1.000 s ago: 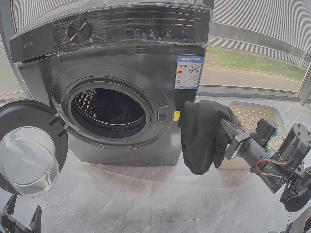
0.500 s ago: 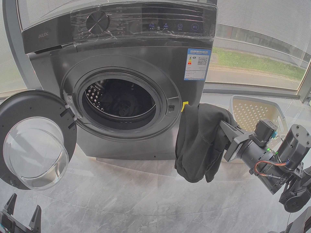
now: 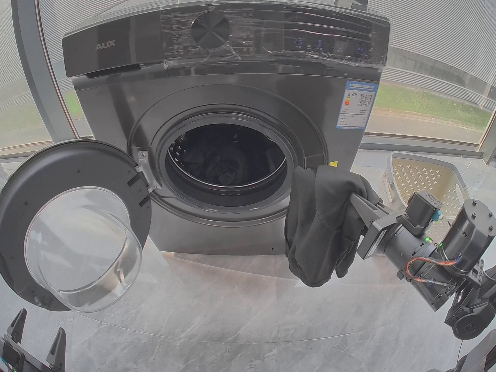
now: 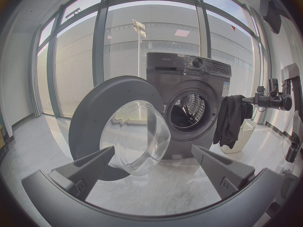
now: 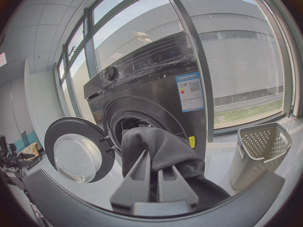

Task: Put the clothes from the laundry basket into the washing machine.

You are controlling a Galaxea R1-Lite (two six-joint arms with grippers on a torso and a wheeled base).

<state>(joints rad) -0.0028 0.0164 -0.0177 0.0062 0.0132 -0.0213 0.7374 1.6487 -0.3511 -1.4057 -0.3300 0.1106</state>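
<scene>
The washing machine (image 3: 222, 94) stands with its round door (image 3: 72, 223) swung fully open to the robot's left, and inside the drum (image 3: 178, 153) lies a heap of dark clothes (image 3: 222, 161). The laundry basket (image 3: 423, 176), pale and perforated, stands on the floor to the right of the machine, near the window; its pierced inner wall shows, but its bottom is hidden behind the right arm. The right gripper (image 5: 156, 161) is clamped on a fold of a black garment (image 3: 320, 223), which hangs limp in the air just in front of the machine's lower right corner, between the drum opening and the basket, clear of the floor. The left gripper (image 4: 152, 148) is low at the left, before the open door, its fingers spread wide with nothing between them. A blue and white energy label (image 3: 356, 104) sits at the upper right of the machine's front and a small yellow sticker (image 3: 333, 164) beside the door ring (the print on both is too small to make out); clear film covers the control panel around the dial (image 3: 210, 29). The floor (image 3: 232, 306) is glossy grey veined tile. Tall windows (image 3: 439, 52) curve behind the machine, with a strip of grass and a grey ribbed building outside.
</scene>
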